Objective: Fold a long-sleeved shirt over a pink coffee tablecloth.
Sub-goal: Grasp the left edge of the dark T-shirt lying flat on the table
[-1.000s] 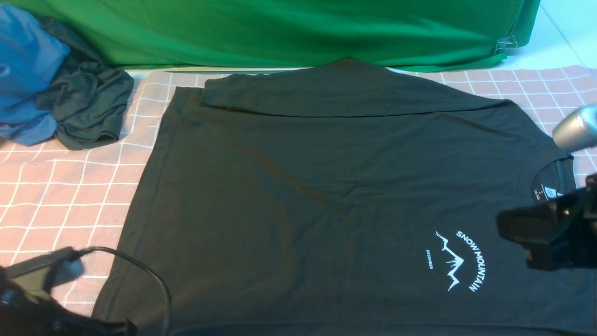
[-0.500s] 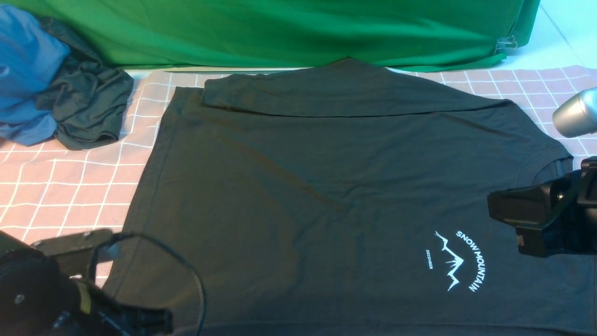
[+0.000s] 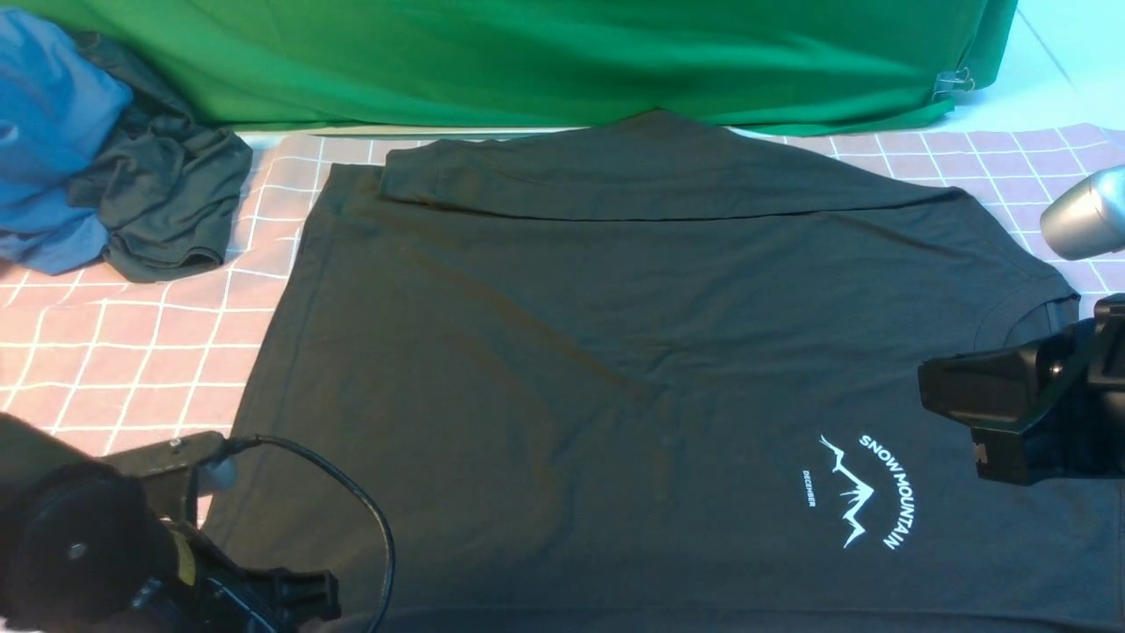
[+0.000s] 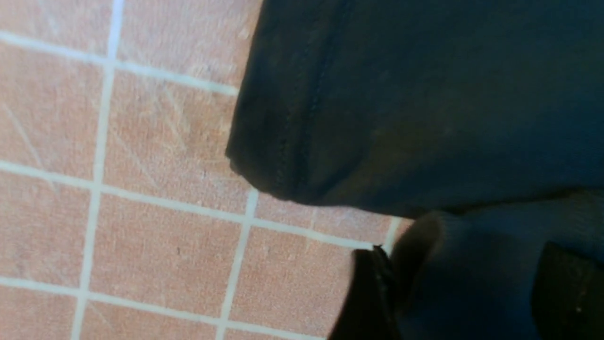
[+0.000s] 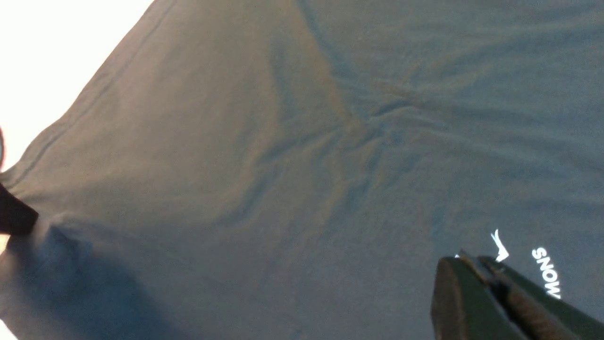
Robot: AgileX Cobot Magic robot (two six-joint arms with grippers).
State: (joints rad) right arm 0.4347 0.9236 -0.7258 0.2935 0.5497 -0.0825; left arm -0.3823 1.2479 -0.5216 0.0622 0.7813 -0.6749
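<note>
- long-sleeved shirt [image 3: 571, 369] lies flat on the pink coffee tablecloth [image 3: 132, 352], long axis running left to right, collar toward my right arm, hem toward my left
- left gripper [image 4: 465, 288] sits at the shirt's near left corner, jaws spread, dark fabric between them, so it's nearest the hem
- right gripper [image 5: 467, 264] clenched, empty, hovering beside the chest print [image 3: 866, 488]

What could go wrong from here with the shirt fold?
1. The open left gripper has dark fabric between its fingers: pulling away may snag it and shift the long-sleeved shirt.
2. The left arm's cable loops above the shirt's near corner and may drag it.
3. Mid-chest creases: folding now would likely press them in.
</note>
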